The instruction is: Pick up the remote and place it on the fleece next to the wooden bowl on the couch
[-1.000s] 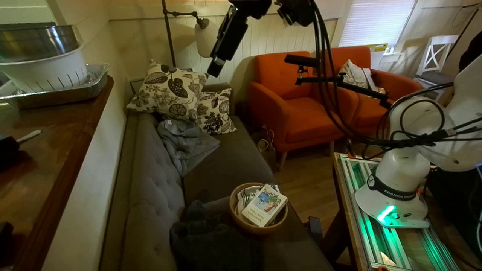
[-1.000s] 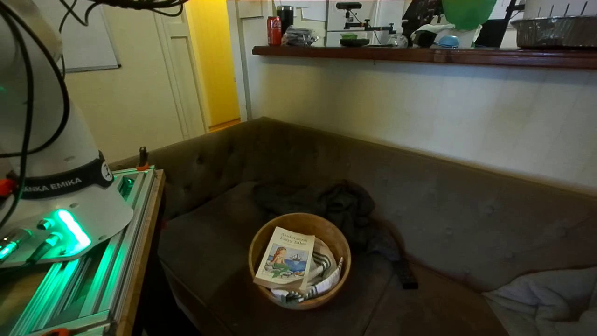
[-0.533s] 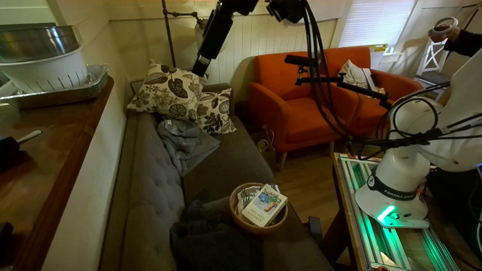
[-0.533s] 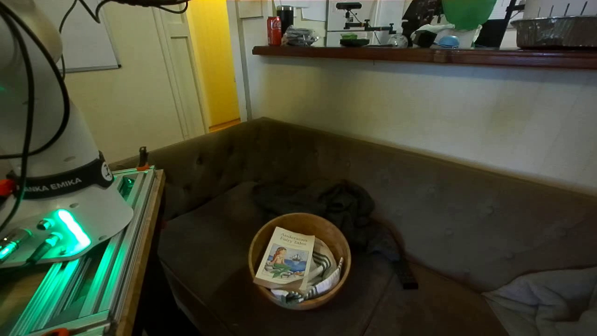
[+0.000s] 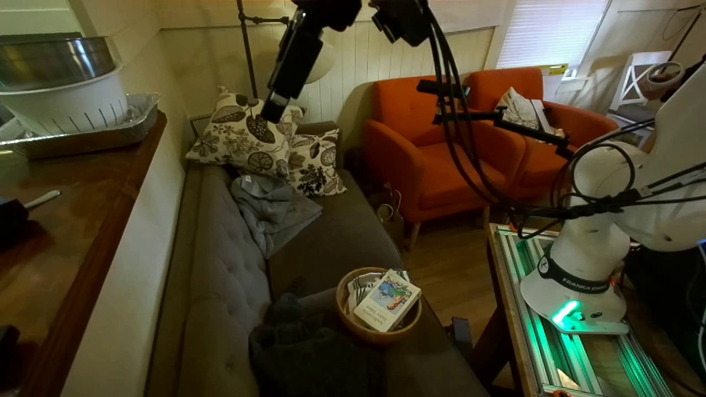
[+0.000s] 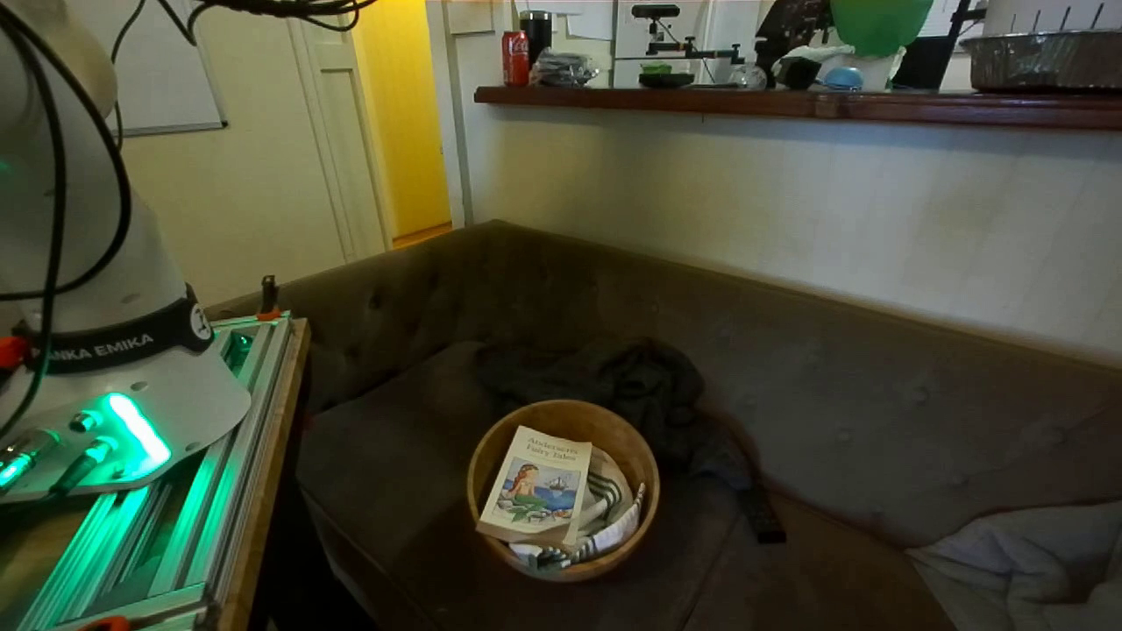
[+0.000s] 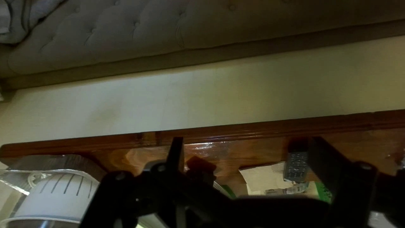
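Exterior view | book [image 6: 535, 484] ("Andersen's Fairy Tales") in wooden bowl [image 6: 621, 436] | arm band [image 6: 131, 340] "EMIKA" | wrist view | end effector [image 7: 246, 140] spread wide

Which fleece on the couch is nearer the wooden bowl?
The dark fleece, right beside the bowl; the light grey fleece lies farther off, by the patterned pillows.

The round wooden bowl [image 6: 621, 436] stands on the tufted couch [image 6: 841, 377], dark crumpled fleece [image 6: 649, 381] beside it. The black remote [image 6: 765, 521] lies by the fleece's edge.
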Controlling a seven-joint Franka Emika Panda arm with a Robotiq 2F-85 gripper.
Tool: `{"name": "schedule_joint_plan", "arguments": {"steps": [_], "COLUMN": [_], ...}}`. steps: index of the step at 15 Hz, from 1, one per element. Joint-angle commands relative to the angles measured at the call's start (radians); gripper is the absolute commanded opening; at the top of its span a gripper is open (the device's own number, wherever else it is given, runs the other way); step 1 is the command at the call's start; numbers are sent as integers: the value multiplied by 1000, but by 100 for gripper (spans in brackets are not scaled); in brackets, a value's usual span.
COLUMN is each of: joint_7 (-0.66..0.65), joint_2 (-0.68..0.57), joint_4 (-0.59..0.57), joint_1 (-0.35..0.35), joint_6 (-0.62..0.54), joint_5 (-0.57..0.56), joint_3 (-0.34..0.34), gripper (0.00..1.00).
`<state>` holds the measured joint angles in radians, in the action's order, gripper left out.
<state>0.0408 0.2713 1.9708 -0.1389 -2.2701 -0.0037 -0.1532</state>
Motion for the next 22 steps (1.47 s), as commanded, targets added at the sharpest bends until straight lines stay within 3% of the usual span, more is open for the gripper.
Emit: {"name": "schedule_joint_plan", "arguments": {"steps": [1,7,15,16,17,18,21,22], "joint_7": [50,79,-32,34,74,27,48,-4], "joint_2": [-135,-350,-610,-629,-632,-582,-613,-611], "joint_4": [-128,-342,-662,-692,-707,-606,-658,-652], "joint_1": [-21,-52,-139,-132,-127,-126,-128,-139], "joint_6": [-25,-61,56,80,102,38,67,58], "joint_5": [-14,-9,-102,-55,-35,-61,-58,-90], "joint_3": [-19,-46,-51,-69,-76,-63,-71,-54], "gripper": [100,100,100,100,100,100,100,100]}}
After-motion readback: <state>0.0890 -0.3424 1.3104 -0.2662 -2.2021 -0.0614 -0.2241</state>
